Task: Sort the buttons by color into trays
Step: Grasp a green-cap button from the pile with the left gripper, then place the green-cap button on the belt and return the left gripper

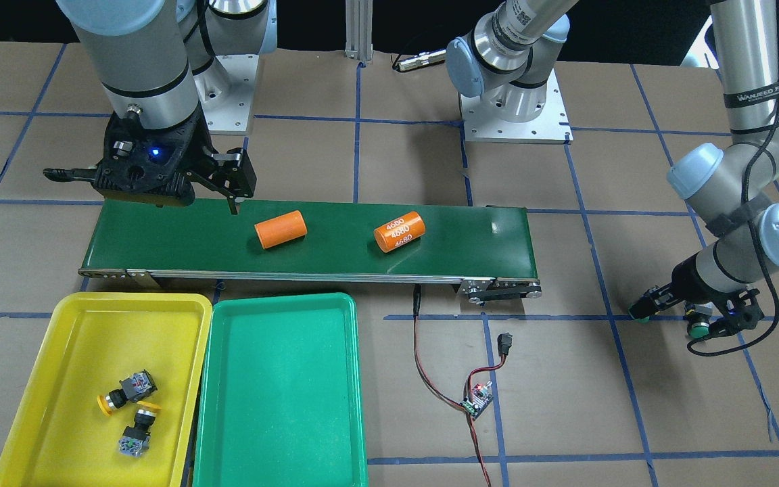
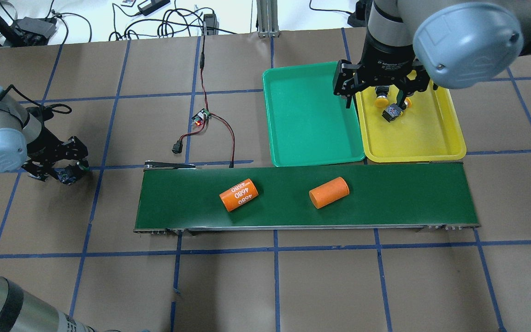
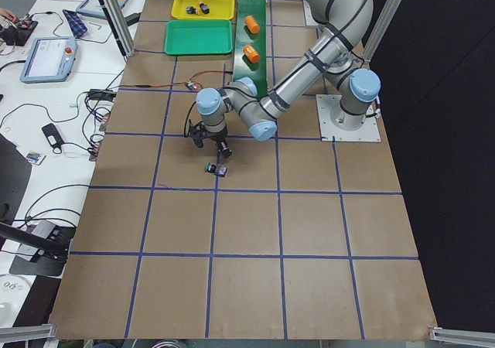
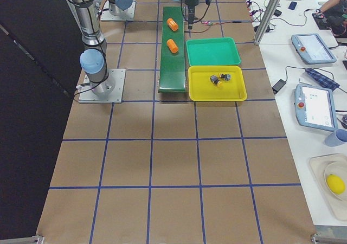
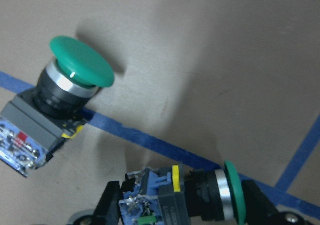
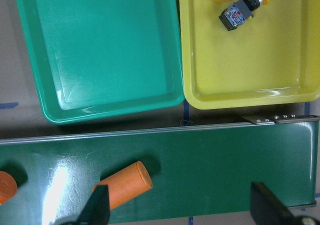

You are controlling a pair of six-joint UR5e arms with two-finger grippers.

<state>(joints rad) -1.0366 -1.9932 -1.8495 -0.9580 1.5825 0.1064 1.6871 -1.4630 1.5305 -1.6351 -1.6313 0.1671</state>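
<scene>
A glossy yellow tray (image 1: 72, 318) holds two mushroom-capped yellow buttons (image 1: 129, 389), lying close together. The green tray (image 1: 281, 392) touches its side. The left gripper (image 5: 186, 212) is clamped on a green button (image 5: 220, 197). A second green button (image 5: 65, 92) lies beside it on the brown paper worktop (image 5: 225, 60). The right gripper (image 6: 182, 207) hangs spread wide over the conveyor belt (image 6: 210, 165), which carries an orange cylinder (image 1: 399, 231) printed "4680".

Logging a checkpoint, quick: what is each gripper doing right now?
Left gripper: closed on a green push-button.
Right gripper: open, holding nothing.
</scene>
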